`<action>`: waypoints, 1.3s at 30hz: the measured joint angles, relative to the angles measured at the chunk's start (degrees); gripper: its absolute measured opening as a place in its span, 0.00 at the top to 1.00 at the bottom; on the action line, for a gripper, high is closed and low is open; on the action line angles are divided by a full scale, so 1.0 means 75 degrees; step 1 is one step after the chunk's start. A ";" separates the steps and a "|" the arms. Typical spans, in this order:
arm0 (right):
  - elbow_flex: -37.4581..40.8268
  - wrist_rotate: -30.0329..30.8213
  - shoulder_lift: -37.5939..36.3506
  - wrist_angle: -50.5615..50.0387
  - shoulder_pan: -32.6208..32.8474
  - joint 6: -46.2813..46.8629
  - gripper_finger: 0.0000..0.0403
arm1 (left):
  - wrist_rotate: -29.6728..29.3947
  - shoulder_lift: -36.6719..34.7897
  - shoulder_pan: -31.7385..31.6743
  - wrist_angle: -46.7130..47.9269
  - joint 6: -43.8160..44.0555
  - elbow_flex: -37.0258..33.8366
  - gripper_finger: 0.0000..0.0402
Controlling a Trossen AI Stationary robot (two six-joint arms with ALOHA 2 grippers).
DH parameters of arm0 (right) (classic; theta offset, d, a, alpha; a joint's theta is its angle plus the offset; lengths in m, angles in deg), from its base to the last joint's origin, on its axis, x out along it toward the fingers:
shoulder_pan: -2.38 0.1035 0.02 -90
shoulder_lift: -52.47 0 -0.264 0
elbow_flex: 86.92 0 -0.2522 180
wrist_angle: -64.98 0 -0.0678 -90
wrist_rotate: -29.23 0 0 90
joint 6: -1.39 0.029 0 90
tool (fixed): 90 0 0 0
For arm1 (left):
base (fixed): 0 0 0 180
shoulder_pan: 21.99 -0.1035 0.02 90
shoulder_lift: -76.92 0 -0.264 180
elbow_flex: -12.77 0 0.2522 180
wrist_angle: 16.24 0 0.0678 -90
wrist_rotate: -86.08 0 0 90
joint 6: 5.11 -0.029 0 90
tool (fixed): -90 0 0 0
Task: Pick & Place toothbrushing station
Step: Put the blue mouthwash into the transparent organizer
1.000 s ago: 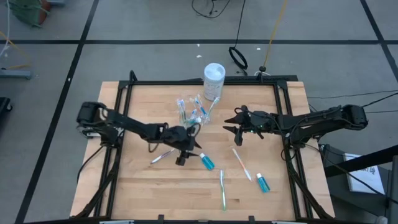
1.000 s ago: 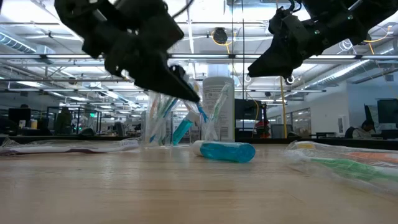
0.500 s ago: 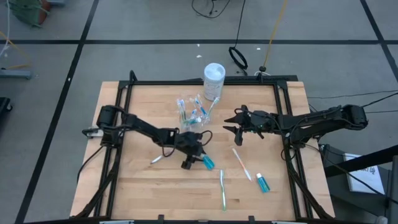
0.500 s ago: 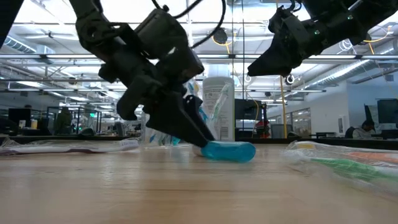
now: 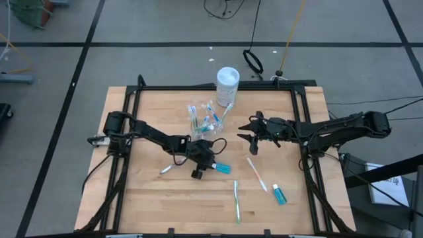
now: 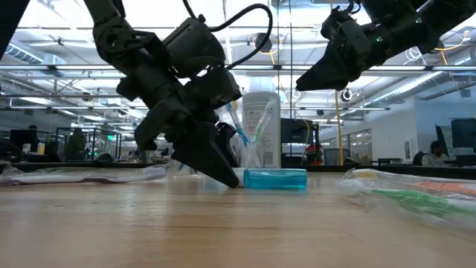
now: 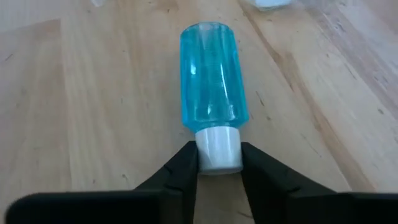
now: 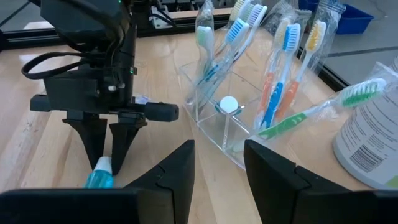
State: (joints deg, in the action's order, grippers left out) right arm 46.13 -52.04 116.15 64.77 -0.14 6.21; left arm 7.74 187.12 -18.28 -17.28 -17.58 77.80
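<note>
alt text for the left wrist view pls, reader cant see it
The left gripper has its two dark fingers closed against the white cap of a small blue mouthwash bottle lying flat on the wooden table. The bottle points straight away from the camera, and a blurred pale object sits at the far edge.

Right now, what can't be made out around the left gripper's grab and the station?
- Left gripper: fingers sit on the mouthwash bottle at its white cap, but the wrist view cannot show whether the bottle is lifted off the table.
- Clear holder: wrapped toothbrushes overlap, so no sure count.
- White container: cut off by the right wrist view's edge; label unreadable.
</note>
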 joint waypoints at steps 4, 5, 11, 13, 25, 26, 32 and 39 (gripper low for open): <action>0.0000 0.0000 0.0000 -0.0002 0.0000 0.0000 0.68 | -0.0161 -0.0002 -0.0015 -0.0128 0.0287 -0.0003 0.79; 0.0000 0.0000 0.0000 0.0001 0.0000 0.0003 0.68 | -0.0198 -0.0038 -0.0005 -0.0120 0.0313 -0.0006 0.79; 0.0000 0.0007 0.0000 0.0004 0.0000 -0.0075 0.68 | -0.1777 -0.0610 0.0571 0.1137 -0.0797 0.0724 0.77; 0.0000 0.0009 0.0000 0.0035 -0.0001 -0.0178 0.68 | -0.2715 -0.0772 0.0844 0.2271 -0.1465 0.1292 0.77; 0.0000 0.0015 0.0000 0.0044 0.0000 -0.0157 0.68 | -0.6478 -0.0721 0.1118 0.5159 -0.6335 0.3765 0.77; 0.0000 0.0017 0.0000 0.0039 0.0000 -0.0157 0.68 | -0.6861 -0.0723 0.1028 0.5208 -0.6684 0.3764 0.77; 0.0000 0.0015 0.0000 -0.0025 0.0000 -0.0160 0.68 | -0.8782 -0.0714 0.0361 0.6142 -0.8823 0.3748 0.77; 0.0000 0.0017 0.0000 -0.0016 0.0000 -0.0189 0.68 | -0.9501 -0.0714 -0.0040 0.6657 -0.9505 0.3736 0.77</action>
State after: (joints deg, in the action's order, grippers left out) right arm 46.13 -51.90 116.15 64.65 -0.14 4.79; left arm -63.52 181.76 -18.58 32.64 -88.86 105.81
